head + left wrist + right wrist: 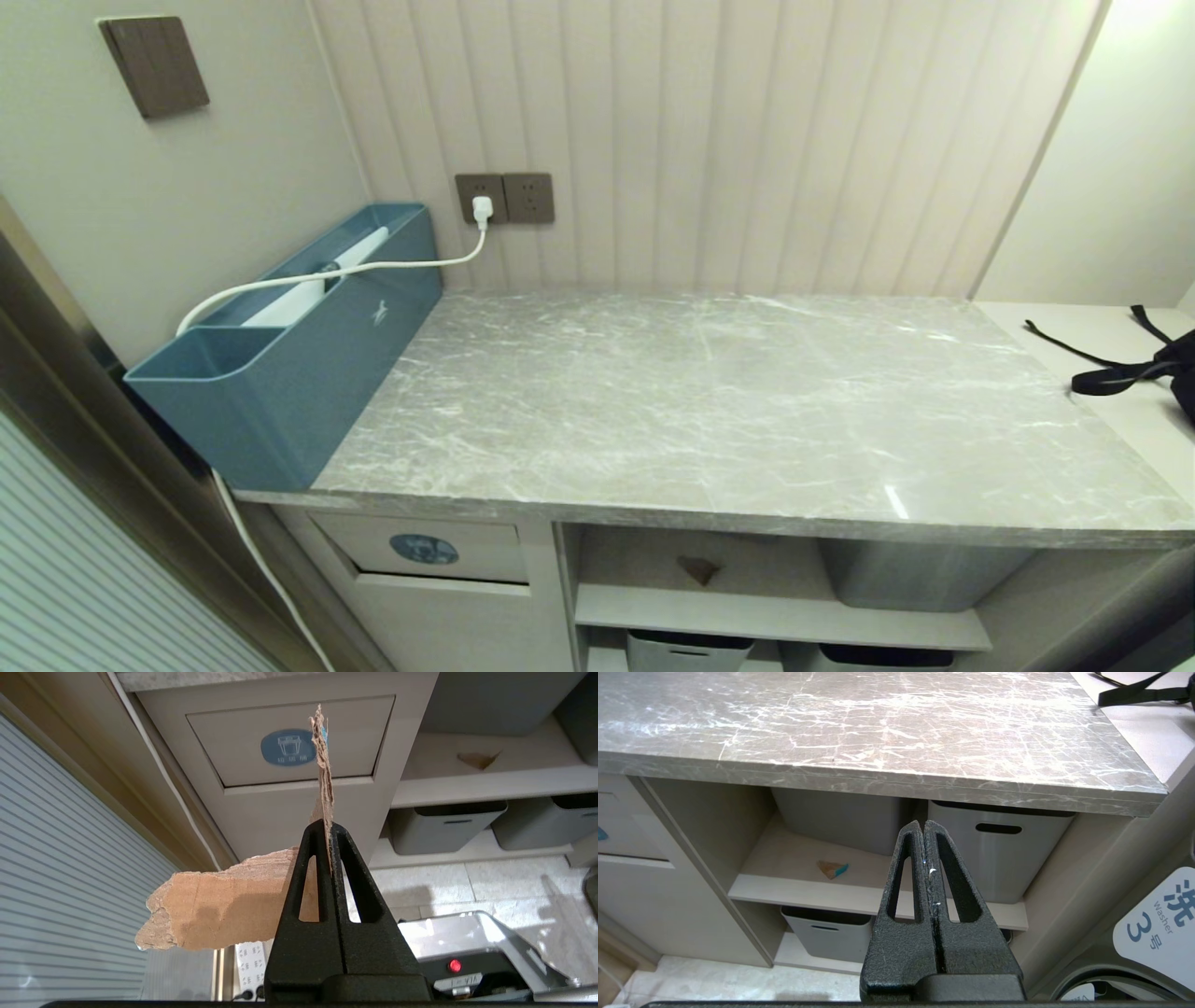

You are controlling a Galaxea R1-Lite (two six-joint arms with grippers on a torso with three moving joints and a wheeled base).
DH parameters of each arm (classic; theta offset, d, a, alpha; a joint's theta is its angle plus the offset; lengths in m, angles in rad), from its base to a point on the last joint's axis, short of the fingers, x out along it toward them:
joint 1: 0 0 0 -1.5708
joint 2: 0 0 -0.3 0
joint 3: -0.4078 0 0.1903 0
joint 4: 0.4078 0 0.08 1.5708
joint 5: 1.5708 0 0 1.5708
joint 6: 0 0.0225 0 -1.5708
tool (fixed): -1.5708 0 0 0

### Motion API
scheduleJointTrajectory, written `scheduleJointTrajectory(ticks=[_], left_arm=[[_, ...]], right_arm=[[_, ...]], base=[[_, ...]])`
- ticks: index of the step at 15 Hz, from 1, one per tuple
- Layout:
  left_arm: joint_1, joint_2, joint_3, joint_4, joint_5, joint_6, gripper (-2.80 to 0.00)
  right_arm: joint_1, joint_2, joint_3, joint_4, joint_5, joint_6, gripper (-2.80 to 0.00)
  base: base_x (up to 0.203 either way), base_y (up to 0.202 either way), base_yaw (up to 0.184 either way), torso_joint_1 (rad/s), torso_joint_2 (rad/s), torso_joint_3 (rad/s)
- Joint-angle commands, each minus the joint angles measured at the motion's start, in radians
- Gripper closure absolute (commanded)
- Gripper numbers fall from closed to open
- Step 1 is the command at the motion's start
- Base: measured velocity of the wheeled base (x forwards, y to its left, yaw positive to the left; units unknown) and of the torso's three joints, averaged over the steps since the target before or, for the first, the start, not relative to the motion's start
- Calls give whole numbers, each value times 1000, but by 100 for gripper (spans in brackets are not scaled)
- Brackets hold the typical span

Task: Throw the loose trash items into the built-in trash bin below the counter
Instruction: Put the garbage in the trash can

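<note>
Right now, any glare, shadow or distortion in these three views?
Head view: glare streak on the grey marble-look counter, bright top-right corner, wide-angle bowed edges. Left wrist view: gripper shadow on the torn brown cardboard scrap. Right wrist view: even light, sharp.

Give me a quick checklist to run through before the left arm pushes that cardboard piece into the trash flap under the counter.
1. Grip: left gripper is shut on the cardboard scrap, held edge-on between the jaws: ok.
2. Aim: the scrap's upper edge lines up with the trash bin flap and its blue sticker: ok.
3. Flap open: it sits flush and closed, and the scrap is not yet against it: not ok.
4. Fit: the scrap flares wide to one side of the jaws; whether it clears the opening: cannot tell.
5. Right gripper shut, most likely on something thin, facing the shelves: ok.
6. Leftover: small triangle scrap lies on the shelf: not ok.
</note>
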Motion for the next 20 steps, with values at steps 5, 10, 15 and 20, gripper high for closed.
scheduleJointTrajectory(ticks=[5,10,15,20], left_arm=[[43,65,1,2,7,-3,0],[106,-67,1,3,7,-1,0],[84,-281,6,-14,8,-3,0],[83,-281,6,-14,4,0,0]], right_arm=[[0,-2,0,0,-2,5,0],[0,-2,0,-2,-3,5,0],[0,-2,0,-2,-3,6,0],[0,-2,0,-2,-3,6,0]], base=[[0,0,0,0,0,0],[0,0,0,0,0,0],[0,0,0,-12,28,18],[0,0,0,-158,352,186]])
